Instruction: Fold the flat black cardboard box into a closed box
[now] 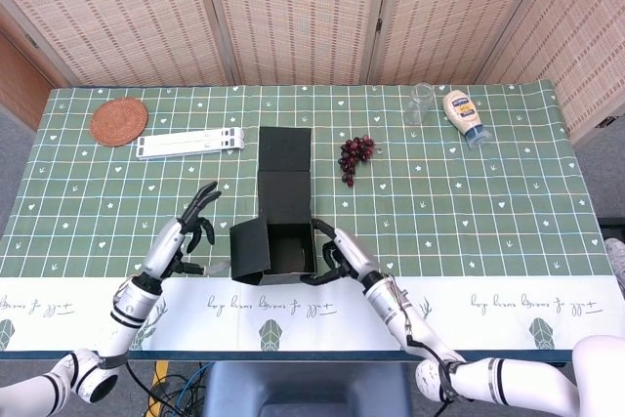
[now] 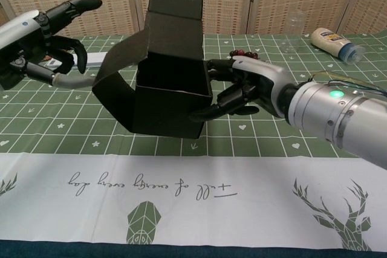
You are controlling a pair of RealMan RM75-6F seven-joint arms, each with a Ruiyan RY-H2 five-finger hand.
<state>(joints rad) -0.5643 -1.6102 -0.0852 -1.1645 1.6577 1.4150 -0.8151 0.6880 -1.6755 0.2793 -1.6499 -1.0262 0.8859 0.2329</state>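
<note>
Tablecloth (image 1: 488, 192) holds grapes, glass, bottle rightward; right hand (image 2: 245, 89) grips box (image 2: 169, 104) edge.

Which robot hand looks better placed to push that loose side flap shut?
Probably the left robot hand: it hovers open beside the flap, while the right robot hand steadies the black box.
</note>
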